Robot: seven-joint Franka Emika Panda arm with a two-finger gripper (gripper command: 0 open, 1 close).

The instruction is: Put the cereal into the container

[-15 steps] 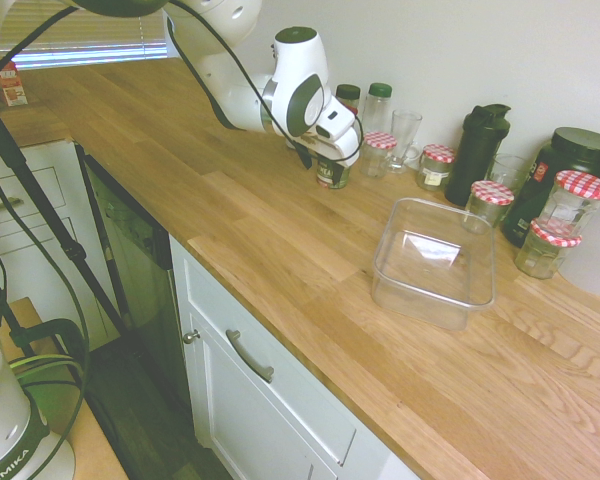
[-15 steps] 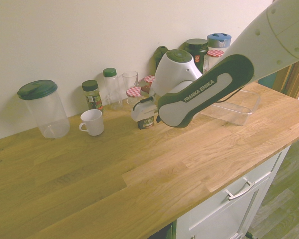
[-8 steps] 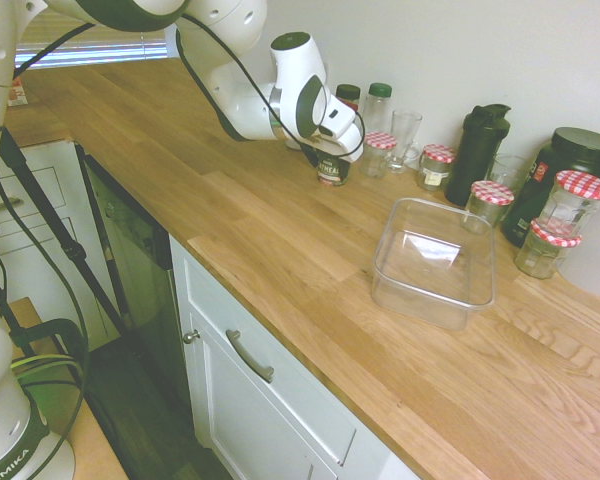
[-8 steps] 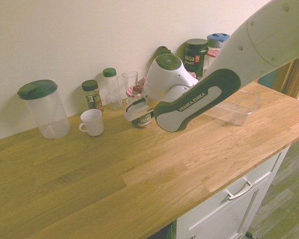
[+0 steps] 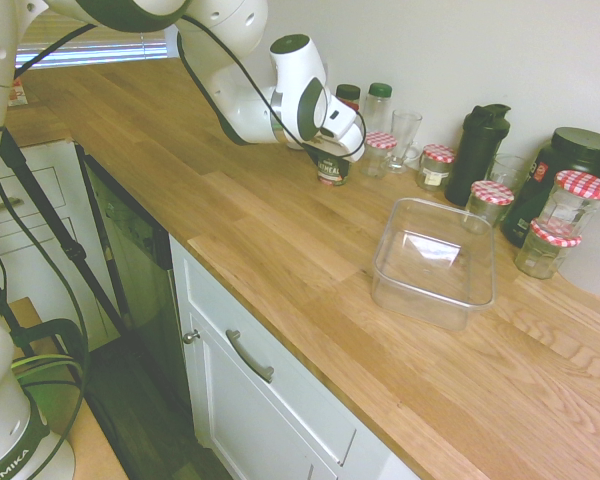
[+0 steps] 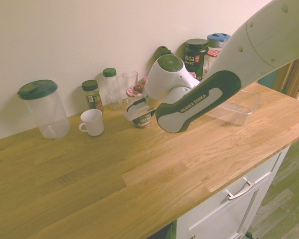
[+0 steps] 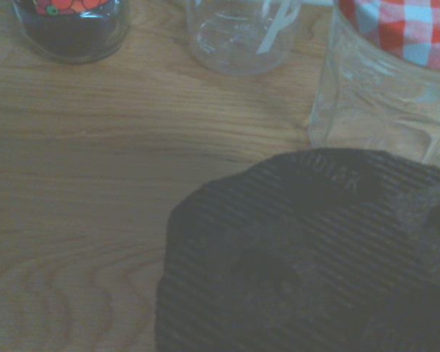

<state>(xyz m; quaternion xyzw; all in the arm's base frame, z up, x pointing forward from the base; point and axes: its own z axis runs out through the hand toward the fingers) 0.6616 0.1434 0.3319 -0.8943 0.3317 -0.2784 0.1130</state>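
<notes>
The cereal [image 5: 331, 171] is a small dark-labelled jar with white lettering, standing upright on the wooden counter near the back wall. My gripper [image 5: 332, 156] comes down on it from above and covers its top; the second exterior view shows the gripper [image 6: 141, 111] over the cereal [image 6: 145, 119]. The jar's dark ribbed lid [image 7: 308, 257] fills much of the wrist view. The container [image 5: 382, 272], a wide clear plastic tub, sits empty on the counter to the right of the jar, well apart from it.
Red-checked-lid jars [image 5: 380, 152] [image 5: 437, 166], a drinking glass [image 5: 404, 136] and green-capped bottles [image 5: 378, 104] stand right behind the cereal. A black shaker [image 5: 478, 150] and more jars line the wall. A white mug [image 6: 92, 122] and a lidded canister [image 6: 43, 109] stand further along.
The wrist has swung a little toward the wall and the gripper has stayed at the same height over the cereal. The jar stands where it stood.
</notes>
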